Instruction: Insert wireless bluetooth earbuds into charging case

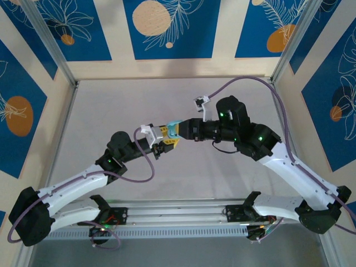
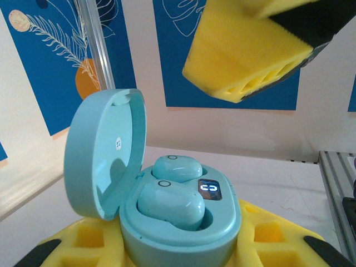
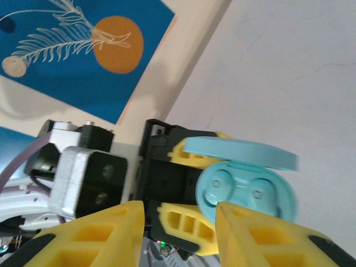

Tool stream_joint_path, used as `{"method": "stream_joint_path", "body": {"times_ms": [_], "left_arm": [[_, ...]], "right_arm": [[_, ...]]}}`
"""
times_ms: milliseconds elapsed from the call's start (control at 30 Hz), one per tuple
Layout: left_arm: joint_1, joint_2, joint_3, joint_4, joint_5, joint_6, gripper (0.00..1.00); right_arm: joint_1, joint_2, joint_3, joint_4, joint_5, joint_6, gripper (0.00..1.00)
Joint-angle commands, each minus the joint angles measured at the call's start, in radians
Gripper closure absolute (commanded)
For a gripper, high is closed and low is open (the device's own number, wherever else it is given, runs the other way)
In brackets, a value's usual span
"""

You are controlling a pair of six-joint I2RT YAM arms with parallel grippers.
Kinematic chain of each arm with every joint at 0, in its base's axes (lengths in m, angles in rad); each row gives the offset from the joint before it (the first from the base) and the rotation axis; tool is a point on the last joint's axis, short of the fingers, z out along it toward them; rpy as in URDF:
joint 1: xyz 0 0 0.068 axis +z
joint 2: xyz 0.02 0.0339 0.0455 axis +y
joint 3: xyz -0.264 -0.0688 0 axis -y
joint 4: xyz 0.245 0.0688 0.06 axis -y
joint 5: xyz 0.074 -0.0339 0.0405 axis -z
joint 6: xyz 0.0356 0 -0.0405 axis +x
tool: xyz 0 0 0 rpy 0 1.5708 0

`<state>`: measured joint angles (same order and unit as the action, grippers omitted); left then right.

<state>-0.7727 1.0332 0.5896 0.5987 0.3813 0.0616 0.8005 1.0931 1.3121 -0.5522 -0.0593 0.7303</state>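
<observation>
Finding 1. The left gripper [image 1: 166,138] is clamped on a light-blue charging case [image 2: 183,236], held above the table [image 1: 111,111] about mid-way across it. In the left wrist view its yellow fingers [image 2: 83,242] press against the case body from both sides, low down.

Finding 2. The lid [image 2: 105,150] stands hinged up at the back of the case, roughly upright.

Finding 3. Two light-blue earbuds sit in the case, one in each well: the near earbud [image 2: 169,203] and the far earbud [image 2: 177,167], side by side and close together. A small display [image 2: 209,189] beside them is lit.

Finding 4. The right gripper [image 3: 179,217] faces the case, its yellow fingers parted with nothing between them. In the left wrist view, one right finger [image 2: 245,55] hangs above the case and to its right, clear of the earbuds and the lid. In the right wrist view the case lies just beyond the fingertips, toward the right finger.
</observation>
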Motion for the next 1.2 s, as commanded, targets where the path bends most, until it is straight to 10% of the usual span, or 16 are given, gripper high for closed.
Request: {"method": "stream_joint_path", "body": {"times_ms": [0, 333, 1167], "left_arm": [[-0.013, -0.003, 0.002, 0.026, 0.026, 0.010, 0.80], [-0.022, 0.024, 0.029, -0.020, 0.145, 0.014, 0.80], [-0.041, 0.034, 0.063, -0.038, 0.128, 0.028, 0.80]], "right_arm": [[-0.031, -0.046, -0.044, 0.041, 0.089, 0.038, 0.60], [-0.168, -0.051, -0.122, 0.043, 0.013, 0.219, 0.57], [-0.173, 0.100, -0.029, -0.109, -0.196, 0.108, 0.50]]}}
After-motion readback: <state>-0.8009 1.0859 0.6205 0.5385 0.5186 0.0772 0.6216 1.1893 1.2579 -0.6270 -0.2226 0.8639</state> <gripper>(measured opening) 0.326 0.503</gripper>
